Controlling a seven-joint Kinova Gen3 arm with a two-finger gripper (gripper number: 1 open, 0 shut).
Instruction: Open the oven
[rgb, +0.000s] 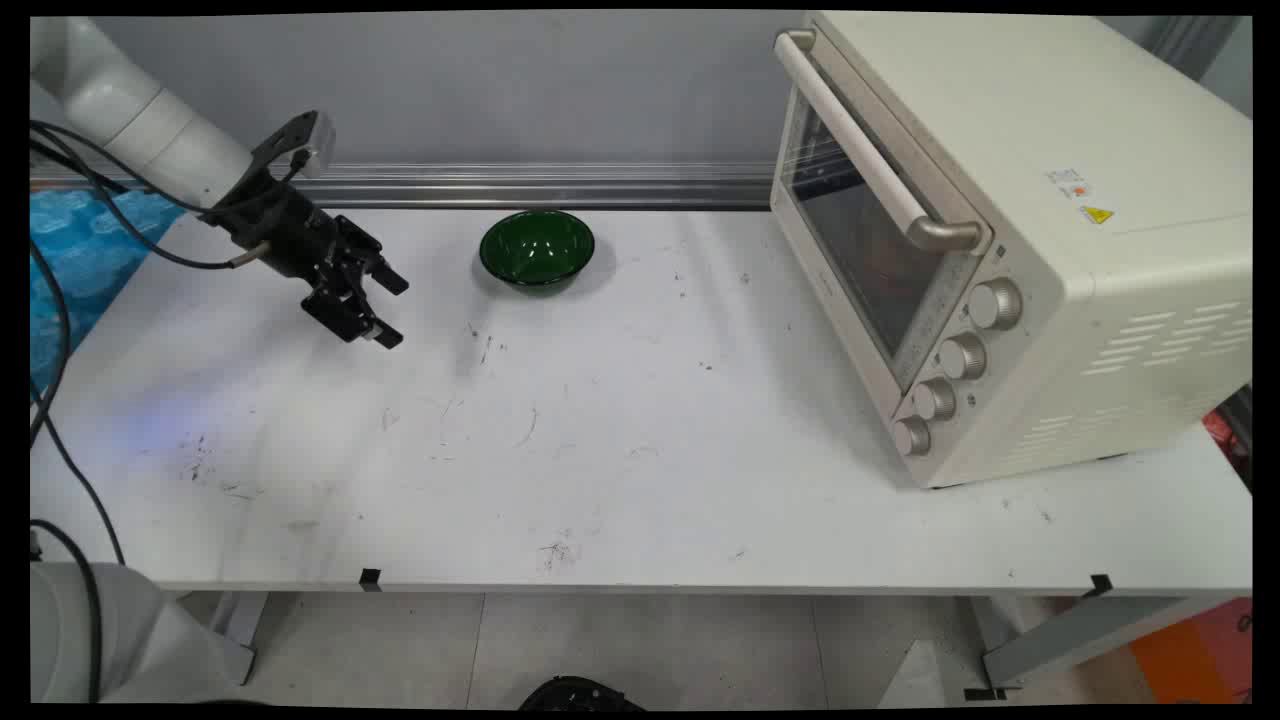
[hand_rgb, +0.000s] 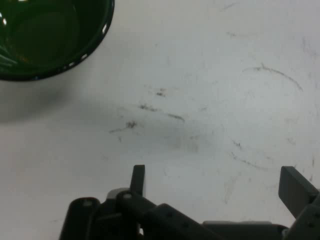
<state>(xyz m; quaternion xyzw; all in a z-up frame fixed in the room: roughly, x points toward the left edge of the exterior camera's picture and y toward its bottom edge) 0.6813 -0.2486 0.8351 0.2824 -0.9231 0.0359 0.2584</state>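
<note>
My black gripper (rgb: 392, 312) hangs open above the left part of the white table (rgb: 640, 470), with nothing between its fingers. A dark green bowl (rgb: 537, 249) stands empty toward the back of the table, a short way to the gripper's right. In the hand view the bowl (hand_rgb: 47, 37) fills the upper left corner, and my two fingertips (hand_rgb: 138, 177) rise from the bottom edge wide apart over bare, scuffed tabletop.
A cream toaster oven (rgb: 1010, 240) with its glass door shut and several knobs occupies the table's right side. A blue sheet (rgb: 85, 250) lies at the far left edge. A metal rail (rgb: 540, 185) runs along the wall behind the table.
</note>
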